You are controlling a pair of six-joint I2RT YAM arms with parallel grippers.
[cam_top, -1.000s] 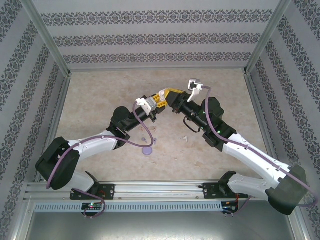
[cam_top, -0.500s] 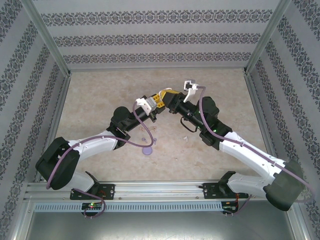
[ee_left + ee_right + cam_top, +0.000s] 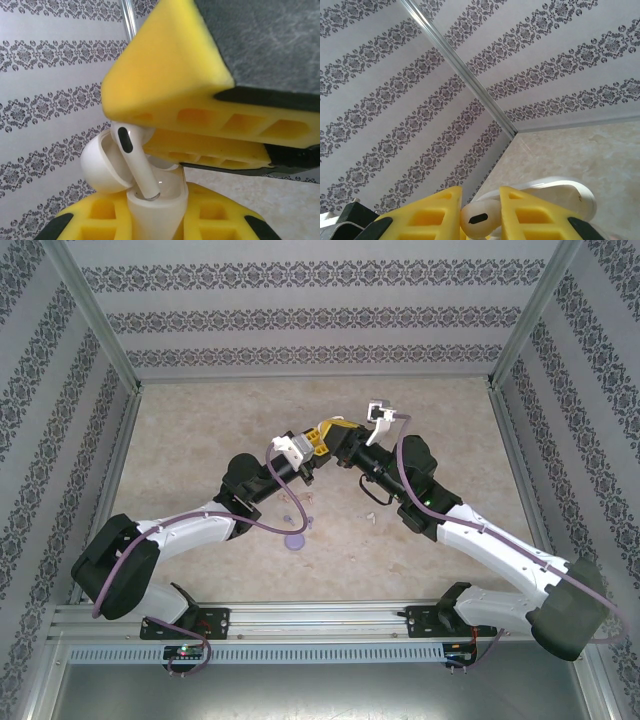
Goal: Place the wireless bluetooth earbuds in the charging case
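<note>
In the left wrist view my left gripper [image 3: 156, 214] is shut on a white charging case [image 3: 160, 200], held upright, its lid [image 3: 100, 167] swung open to the left. A white earbud [image 3: 134, 160] leans into the case, its stem tip resting in the left well. The right gripper's yellow fingers [image 3: 170, 80] pinch the earbud's head from above. In the right wrist view my right gripper [image 3: 479, 216] is shut on that earbud [image 3: 478, 221], with the case's rim [image 3: 565, 192] behind it. Seen from above, the left gripper [image 3: 312, 442] and right gripper [image 3: 338, 432] meet above mid-table.
On the beige table [image 3: 200, 440] below the arms lie a purple round case [image 3: 294, 539], small pale earbuds [image 3: 304, 521] beside it and a white earbud [image 3: 369, 516] under the right forearm. Patterned walls close in the back and both sides.
The right arm has shifted slightly left, toward the left gripper, bringing the earbud over the case. The left arm has stayed still.
</note>
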